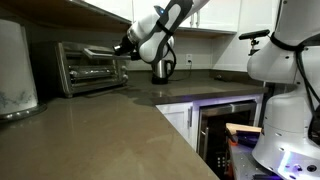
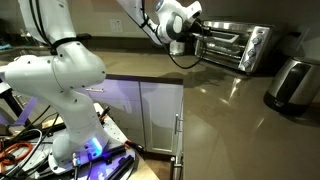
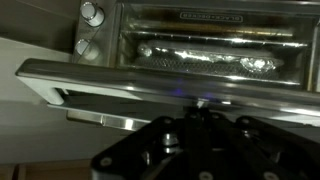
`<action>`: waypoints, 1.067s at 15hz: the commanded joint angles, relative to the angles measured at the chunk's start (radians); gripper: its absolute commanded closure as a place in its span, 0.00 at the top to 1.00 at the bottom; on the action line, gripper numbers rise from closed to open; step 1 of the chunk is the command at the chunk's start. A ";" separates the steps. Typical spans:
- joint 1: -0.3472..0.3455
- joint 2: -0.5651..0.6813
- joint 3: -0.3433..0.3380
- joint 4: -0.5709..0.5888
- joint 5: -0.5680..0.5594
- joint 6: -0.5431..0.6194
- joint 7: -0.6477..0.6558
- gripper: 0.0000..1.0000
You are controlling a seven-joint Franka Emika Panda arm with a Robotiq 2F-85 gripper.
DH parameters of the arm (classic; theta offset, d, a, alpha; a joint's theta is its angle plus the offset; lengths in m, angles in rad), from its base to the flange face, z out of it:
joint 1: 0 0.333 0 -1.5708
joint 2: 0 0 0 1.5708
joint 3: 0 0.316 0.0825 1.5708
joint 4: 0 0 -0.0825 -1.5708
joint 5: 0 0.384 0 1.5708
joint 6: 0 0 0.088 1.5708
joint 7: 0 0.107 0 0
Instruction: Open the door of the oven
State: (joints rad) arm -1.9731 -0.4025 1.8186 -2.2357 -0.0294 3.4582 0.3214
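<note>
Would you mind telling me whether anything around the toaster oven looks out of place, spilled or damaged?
Nothing looks spilled or damaged. The only oddity is crumpled foil lying inside the oven, visible in the wrist view.

In an exterior view the camera sits low over the countertop [image 1: 100, 135], mid-range, facing the oven [image 1: 92, 65] front at an angle. In an exterior view it stands off the counter edge, farther from the oven [image 2: 232, 45], with the robot base [image 2: 60, 80] near the lens. Both share oven, countertop and arm [image 1: 160, 25]. Wrist view: close against the oven [image 3: 200, 40] front, facing inward over its door [image 3: 150, 80].
</note>
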 commanded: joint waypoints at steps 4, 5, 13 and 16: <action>0.053 0.047 -0.025 -0.035 -0.005 -0.048 -0.009 0.05; 0.059 0.048 -0.029 -0.037 -0.005 -0.055 -0.009 0.05; 0.136 0.077 -0.085 -0.044 -0.008 -0.177 -0.014 0.05; 0.164 0.080 -0.109 -0.046 -0.006 -0.207 -0.013 0.06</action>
State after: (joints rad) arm -1.8530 -0.3690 1.7424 -2.2647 -0.0294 3.2877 0.3215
